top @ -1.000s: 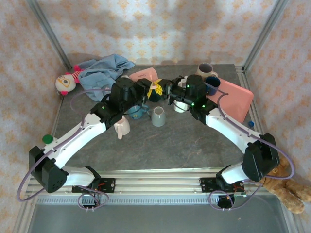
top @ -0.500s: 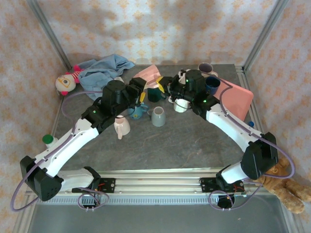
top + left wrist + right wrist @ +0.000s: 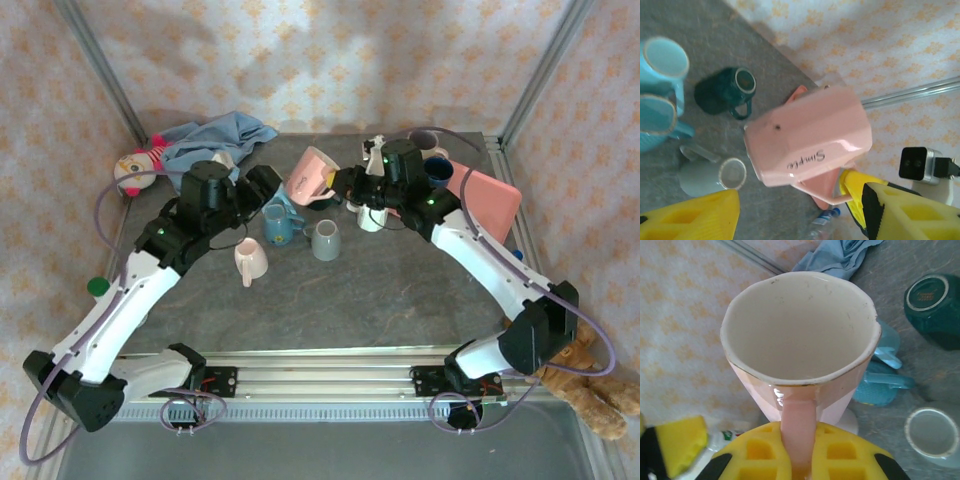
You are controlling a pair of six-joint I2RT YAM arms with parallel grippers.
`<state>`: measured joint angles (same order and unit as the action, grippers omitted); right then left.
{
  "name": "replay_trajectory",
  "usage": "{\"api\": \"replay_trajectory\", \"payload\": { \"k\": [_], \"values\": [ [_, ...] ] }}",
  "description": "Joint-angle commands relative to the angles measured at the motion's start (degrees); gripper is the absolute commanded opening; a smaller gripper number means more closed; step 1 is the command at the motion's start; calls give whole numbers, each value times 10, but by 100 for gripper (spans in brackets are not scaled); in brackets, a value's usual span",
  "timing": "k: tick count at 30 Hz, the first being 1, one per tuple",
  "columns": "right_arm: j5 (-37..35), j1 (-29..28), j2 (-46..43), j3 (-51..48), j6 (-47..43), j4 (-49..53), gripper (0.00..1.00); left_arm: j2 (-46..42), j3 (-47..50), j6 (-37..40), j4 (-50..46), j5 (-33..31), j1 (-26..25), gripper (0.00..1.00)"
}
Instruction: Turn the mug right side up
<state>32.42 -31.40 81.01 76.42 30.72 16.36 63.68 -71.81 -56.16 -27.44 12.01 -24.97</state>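
Observation:
The pale pink mug [image 3: 312, 172] hangs tilted above the table's far middle, and the right gripper [image 3: 340, 186] is shut on its handle [image 3: 799, 430]. In the right wrist view the mug's open mouth [image 3: 797, 322] faces the camera. The left wrist view shows its side [image 3: 810, 135], marked "Simple", lying nearly level in the air. My left gripper [image 3: 262, 184] stands open a little left of the mug, apart from it, and both yellow fingers show at the bottom of the left wrist view.
Below the mug stand two light blue mugs [image 3: 280, 222], a grey mug [image 3: 325, 240], a white mug [image 3: 372, 218] and a dark green mug [image 3: 722, 92]. A small pink mug [image 3: 250, 262] lies nearer. A pink tray [image 3: 485, 200] is on the right; a doll [image 3: 135, 170] and blue cloth [image 3: 215, 140] are at the far left.
The left gripper opened, let go of the pink mug and drew back to the left. The right gripper kept the handle and the mug now hangs from it alone.

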Motion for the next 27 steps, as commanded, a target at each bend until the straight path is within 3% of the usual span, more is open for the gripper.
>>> {"api": "replay_trajectory", "payload": {
  "k": [1,14,21,27],
  "values": [
    [-17,1,-53,37,-132,-9,0,-12,-37,130,-45,21,12,67],
    [-29,34,-103,34,-377,70,0,-39,3,372,-36,44,13,66],
    [-29,65,-127,24,-437,85,0,-63,44,438,-12,52,12,68],
    [-46,68,-129,22,-481,108,0,-66,69,451,0,52,13,70]
  ]
}}
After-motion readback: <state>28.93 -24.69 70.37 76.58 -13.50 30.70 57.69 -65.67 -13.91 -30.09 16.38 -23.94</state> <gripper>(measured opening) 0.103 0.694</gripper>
